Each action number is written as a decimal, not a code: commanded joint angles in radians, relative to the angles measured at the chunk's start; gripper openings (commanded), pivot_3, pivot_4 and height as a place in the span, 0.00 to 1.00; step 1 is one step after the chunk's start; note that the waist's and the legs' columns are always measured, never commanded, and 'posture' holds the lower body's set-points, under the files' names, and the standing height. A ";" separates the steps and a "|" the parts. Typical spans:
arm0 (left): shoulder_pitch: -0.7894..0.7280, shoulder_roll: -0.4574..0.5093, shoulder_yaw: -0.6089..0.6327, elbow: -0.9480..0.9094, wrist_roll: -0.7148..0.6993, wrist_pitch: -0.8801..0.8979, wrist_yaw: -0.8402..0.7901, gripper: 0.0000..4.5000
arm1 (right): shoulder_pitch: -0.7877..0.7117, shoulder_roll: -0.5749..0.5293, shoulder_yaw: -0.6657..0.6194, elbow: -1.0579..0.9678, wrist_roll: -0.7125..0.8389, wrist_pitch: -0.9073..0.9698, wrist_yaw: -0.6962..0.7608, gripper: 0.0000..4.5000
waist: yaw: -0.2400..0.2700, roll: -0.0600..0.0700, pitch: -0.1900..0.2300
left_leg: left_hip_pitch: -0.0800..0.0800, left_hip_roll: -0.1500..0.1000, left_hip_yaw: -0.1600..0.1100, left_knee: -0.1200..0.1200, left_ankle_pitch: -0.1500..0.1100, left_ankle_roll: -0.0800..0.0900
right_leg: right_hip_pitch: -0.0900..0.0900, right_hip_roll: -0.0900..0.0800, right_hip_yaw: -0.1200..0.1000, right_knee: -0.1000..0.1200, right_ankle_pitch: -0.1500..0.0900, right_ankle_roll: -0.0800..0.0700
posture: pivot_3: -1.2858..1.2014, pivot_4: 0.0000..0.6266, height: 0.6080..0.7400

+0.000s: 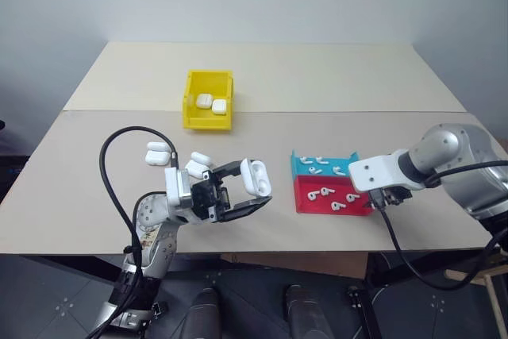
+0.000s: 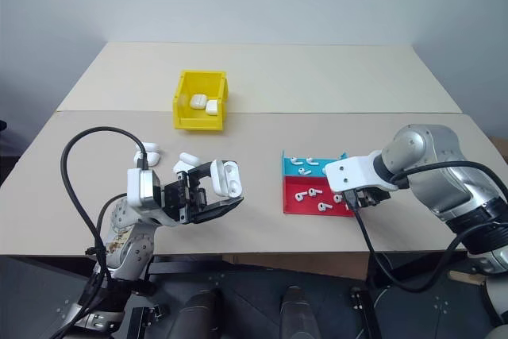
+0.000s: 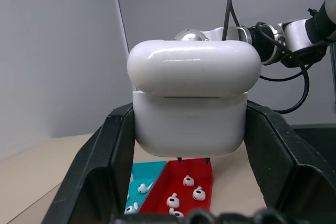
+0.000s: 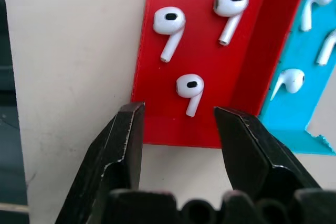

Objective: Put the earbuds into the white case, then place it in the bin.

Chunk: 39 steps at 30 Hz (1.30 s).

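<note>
Left gripper [image 1: 248, 190] clamped on 1 white case [image 1: 255, 176]; right gripper [image 4: 178, 129] apart over red tray [image 1: 313, 204] holding 4 earbuds [image 4: 189, 87]; 2 cases in yellow bin [image 1: 193, 113]; 2 more cases [image 1: 158, 152] on worktop [image 1: 317, 77].

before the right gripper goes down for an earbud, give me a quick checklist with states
1. Right gripper jaws apart: ok.
2. Tiny glossy white stemmed earbud lined up between its fingers, lying loose in the shallow red plastic tray: ok.
3. Left gripper shut on the small glossy white rounded case: ok.
4. Case lid open to receive the earbud: ok.
5. Bright yellow plastic bin has room; two cases inside: ok.
</note>
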 commanded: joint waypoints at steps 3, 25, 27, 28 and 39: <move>0.015 -0.006 0.011 -0.048 0.002 0.014 0.009 0.62 | -0.006 0.022 -0.026 0.028 -0.031 -0.055 -0.010 0.61 | 0.001 0.000 0.000 | 0.000 0.000 0.000 0.000 0.000 0.000 | 0.000 0.000 0.000 0.000 0.000 0.000 | 0.52 0.24 1.00; 0.072 0.007 0.020 -0.126 0.017 0.060 0.034 0.62 | -0.086 0.129 -0.013 0.273 -0.099 -0.312 0.029 0.61 | 0.000 0.000 0.000 | 0.000 0.000 0.000 -0.001 0.000 0.000 | 0.000 0.000 0.000 0.000 0.000 0.000 | 0.52 0.24 1.00; 0.074 0.005 0.021 -0.128 0.020 0.062 0.044 0.62 | -0.087 0.135 -0.015 0.282 -0.096 -0.315 0.035 0.61 | 0.000 0.000 0.000 | 0.000 0.000 0.000 -0.001 0.000 0.000 | 0.000 0.000 0.000 0.000 0.000 0.000 | 0.52 0.24 1.00; 0.074 0.004 0.020 -0.128 0.022 0.060 0.045 0.62 | -0.088 0.138 -0.014 0.286 -0.097 -0.319 0.036 0.61 | 0.001 0.000 0.000 | 0.000 0.000 0.000 -0.001 0.000 0.000 | 0.000 0.000 0.000 0.000 0.000 0.000 | 0.52 0.24 1.00; 0.076 0.004 0.020 -0.132 0.035 0.054 0.061 0.62 | -0.119 0.179 -0.011 0.353 -0.105 -0.343 0.059 0.61 | 0.001 0.000 0.000 | 0.000 0.000 0.000 -0.001 0.000 0.000 | 0.000 0.000 0.000 0.000 0.000 0.000 | 0.52 0.24 1.00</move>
